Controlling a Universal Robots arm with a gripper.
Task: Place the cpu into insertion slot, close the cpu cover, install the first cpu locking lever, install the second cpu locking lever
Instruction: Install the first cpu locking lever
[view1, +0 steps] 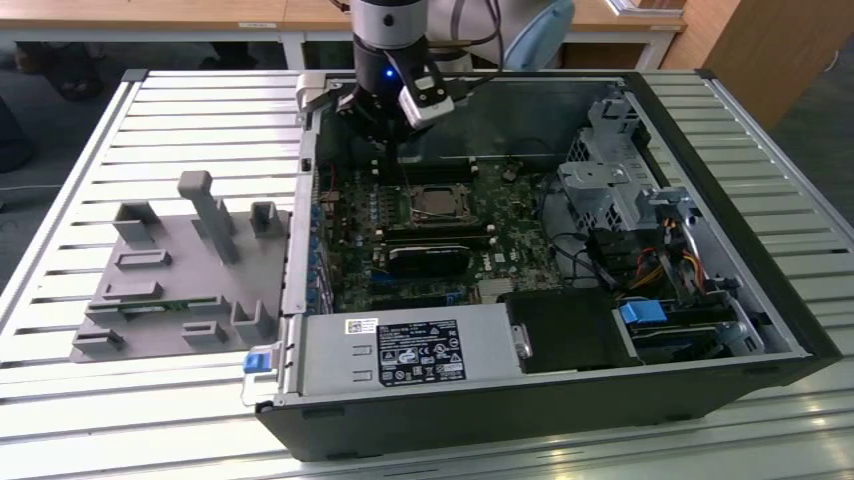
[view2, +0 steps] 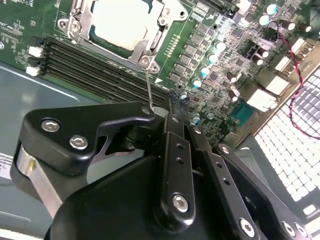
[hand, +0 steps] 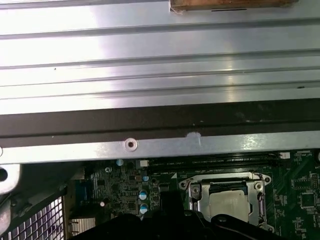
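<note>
Silver wire links socket and claw. In the second wrist view the locking lever (view2: 148, 87) stands raised off the green board (view2: 215, 75), its long axis running from a corner of the cover (view2: 150, 47) to the black claw (view2: 162, 110), which is clamped on its free end. The cover lies flat, framing the pale cpu (view2: 122, 20), which sits in the socket (hand: 222, 188) beside the long memory slots (view2: 100, 62). The first wrist view adds the rim of the case (hand: 225, 142) and the slatted metal surface (hand: 160, 60) beyond it. The exterior view takes in the whole open case (view1: 754, 230), which holds the board, a labelled power box (view1: 400, 350) and a blue tab (view1: 643, 312). The arm (view1: 387, 40) reaches in over the board. A grey tray (view1: 174, 270) of moulded holders lies just beside the case on the exterior view's left.
</note>
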